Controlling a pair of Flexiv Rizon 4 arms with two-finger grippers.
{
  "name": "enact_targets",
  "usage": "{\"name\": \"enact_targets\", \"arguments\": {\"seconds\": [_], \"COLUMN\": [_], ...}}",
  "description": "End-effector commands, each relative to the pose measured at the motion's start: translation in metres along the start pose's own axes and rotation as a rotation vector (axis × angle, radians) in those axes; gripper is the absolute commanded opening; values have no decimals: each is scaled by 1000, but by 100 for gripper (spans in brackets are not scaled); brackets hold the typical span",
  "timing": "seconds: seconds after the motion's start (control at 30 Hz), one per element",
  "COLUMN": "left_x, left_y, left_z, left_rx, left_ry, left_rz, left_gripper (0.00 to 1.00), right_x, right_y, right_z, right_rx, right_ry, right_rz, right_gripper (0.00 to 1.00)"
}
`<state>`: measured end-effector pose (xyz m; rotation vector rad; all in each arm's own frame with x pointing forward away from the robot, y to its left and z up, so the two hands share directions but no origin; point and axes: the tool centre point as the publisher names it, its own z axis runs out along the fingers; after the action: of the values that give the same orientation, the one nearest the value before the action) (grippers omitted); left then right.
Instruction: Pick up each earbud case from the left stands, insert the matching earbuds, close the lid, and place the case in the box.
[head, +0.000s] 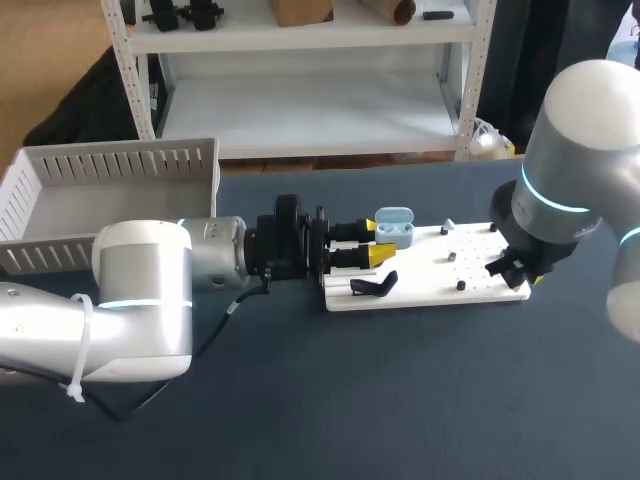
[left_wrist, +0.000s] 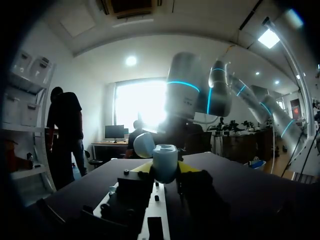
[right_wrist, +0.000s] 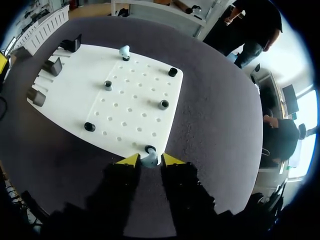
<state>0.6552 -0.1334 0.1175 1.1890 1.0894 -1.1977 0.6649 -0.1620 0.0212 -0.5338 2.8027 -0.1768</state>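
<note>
My left gripper (head: 378, 243) reaches over the left end of the white board (head: 430, 275) and is shut on a light blue earbud case (head: 395, 226). The left wrist view shows the case (left_wrist: 165, 162) upright between the yellow tips, its lid (left_wrist: 144, 145) open. My right gripper (head: 517, 270) hangs over the board's front right corner. Its tips close on a light blue earbud (right_wrist: 149, 159) that sits on a black peg from both sides. A second light blue earbud (right_wrist: 124, 50) stands on a peg at the board's far side.
A slotted grey box (head: 110, 190) stands at the table's back left. Black case stands (right_wrist: 52, 66) line the board's left end, one (head: 372, 287) just below my left gripper. Several empty black pegs (right_wrist: 164, 104) dot the board. Dark table surrounds it.
</note>
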Motion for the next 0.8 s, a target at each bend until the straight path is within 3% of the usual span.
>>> {"name": "enact_targets", "arguments": {"seconds": [0.03,0.13,0.43,0.8], "left_x": [1,1,1,1], "left_y": [0,0,0,0], "left_z": [-1,-1,-1,-1], "left_rx": [0,0,0,0], "left_ry": [-5,-5,-5,-5], "left_rz": [3,3,3,3], "left_gripper": [0,0,0,0], "right_x": [2,2,3,7], "right_y": [0,0,-2,1], "right_z": [0,0,-11,-61], "right_rx": [7,7,17,3], "right_ry": [-3,-2,-3,-36], "right_rz": [2,2,0,14], "right_gripper": [14,0,0,0]}}
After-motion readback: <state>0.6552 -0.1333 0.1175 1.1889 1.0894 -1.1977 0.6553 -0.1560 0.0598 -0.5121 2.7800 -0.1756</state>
